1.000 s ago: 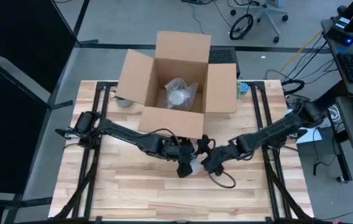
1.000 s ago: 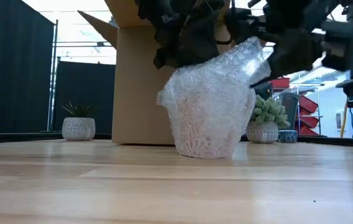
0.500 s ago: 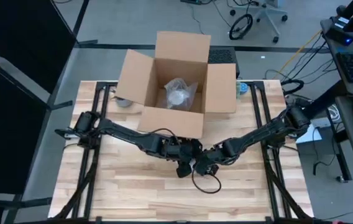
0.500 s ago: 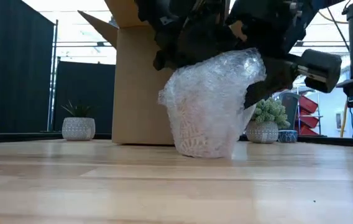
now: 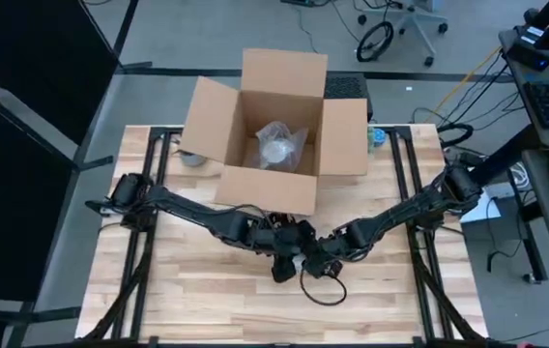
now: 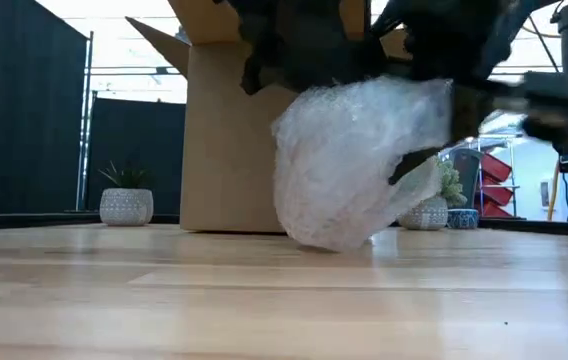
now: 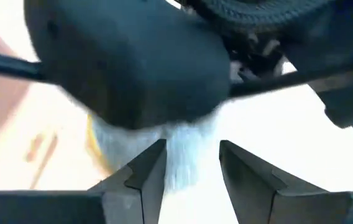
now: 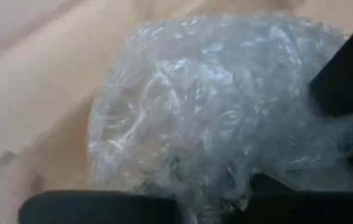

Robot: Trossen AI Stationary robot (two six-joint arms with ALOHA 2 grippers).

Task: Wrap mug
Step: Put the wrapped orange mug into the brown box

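- The mug is hidden inside the bubble wrap [image 6: 349, 165], so it is mostly wrapped.
- The wrap is pinched by the right gripper.
- The left gripper is beside it; open or closed cannot be told.
- The cardboard box [image 5: 273, 126] already holds another wrapped bundle [image 5: 276, 145].

The bubble wrap [image 6: 354, 160] is clear with a whitish, pebbled sheen. The cardboard box [image 5: 274, 126] is plain brown. The tabletop [image 5: 197, 290] is pale wood in lengthwise planks, framed in black. Both arms are black. The small plant pot [image 6: 127, 206] is grey-white with a dotted pattern, its leaves green.
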